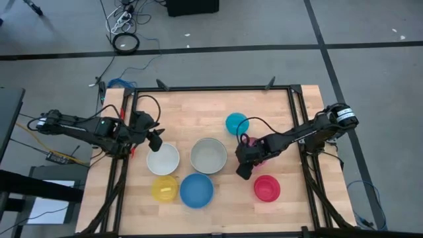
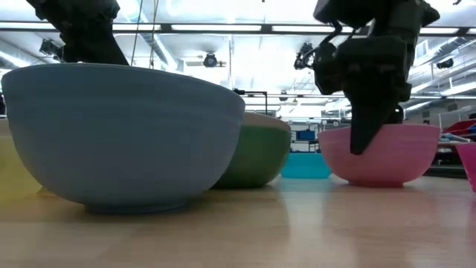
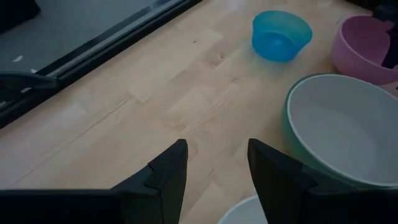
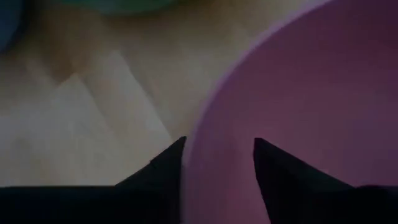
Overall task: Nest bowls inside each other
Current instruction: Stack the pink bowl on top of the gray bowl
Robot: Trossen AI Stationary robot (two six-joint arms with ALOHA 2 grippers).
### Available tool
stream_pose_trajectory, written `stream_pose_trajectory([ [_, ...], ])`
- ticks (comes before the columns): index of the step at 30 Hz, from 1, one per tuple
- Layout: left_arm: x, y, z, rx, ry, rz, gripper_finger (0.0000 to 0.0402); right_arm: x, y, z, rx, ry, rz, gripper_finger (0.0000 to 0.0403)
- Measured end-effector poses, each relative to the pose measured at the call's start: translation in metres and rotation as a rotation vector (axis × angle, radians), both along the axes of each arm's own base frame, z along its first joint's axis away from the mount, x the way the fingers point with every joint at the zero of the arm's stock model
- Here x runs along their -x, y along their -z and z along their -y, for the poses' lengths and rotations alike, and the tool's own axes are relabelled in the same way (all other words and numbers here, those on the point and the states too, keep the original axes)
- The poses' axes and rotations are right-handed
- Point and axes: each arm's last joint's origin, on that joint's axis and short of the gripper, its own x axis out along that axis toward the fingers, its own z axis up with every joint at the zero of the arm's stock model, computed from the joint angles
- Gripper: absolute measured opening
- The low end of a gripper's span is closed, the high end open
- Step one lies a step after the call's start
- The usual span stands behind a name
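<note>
The pink bowl [image 2: 387,160] sits on its base on the table, mostly hidden under my right arm in the high view. My right gripper [image 4: 217,162] is open and reaches down over the bowl's rim. A grey bowl sits inside a green bowl [image 1: 209,155]. The white bowl [image 1: 162,159], yellow bowl [image 1: 164,188], blue bowl [image 1: 196,190], red bowl [image 1: 267,188] and small cyan bowl [image 1: 236,123] stand apart on the table. My left gripper [image 3: 214,168] hangs open above the white bowl's far rim, touching nothing. My right gripper straddles the pink bowl's rim [image 4: 194,146], one finger [image 4: 165,168] outside the wall and the other inside the hollow. The fingers come steeply from above. I cannot tell whether either finger touches the wall. The bowl rests upright on the table.
A black frame [image 1: 198,89] runs along the wooden table's far and side edges. Bare wood lies between the cyan bowl and the left arm [image 1: 185,116]. The blue bowl [image 2: 123,134] fills the low view's left half.
</note>
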Motion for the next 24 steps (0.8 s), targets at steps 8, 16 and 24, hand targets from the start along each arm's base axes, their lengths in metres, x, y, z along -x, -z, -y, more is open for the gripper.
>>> stream_pose_trajectory([
  [8,0.000,0.000,0.000,0.002,-0.014,0.007,0.0177,-0.005,-0.011,-0.001,-0.006,-0.102,0.020,0.0015],
  [16,0.000,0.000,0.000,0.001,-0.018,0.009,0.0177,-0.020,-0.074,-0.013,0.041,-0.224,0.028,0.0001],
  [24,0.000,-0.001,-0.001,-0.027,-0.046,0.019,0.0177,-0.051,-0.100,-0.019,0.093,-0.314,0.233,0.0000],
])
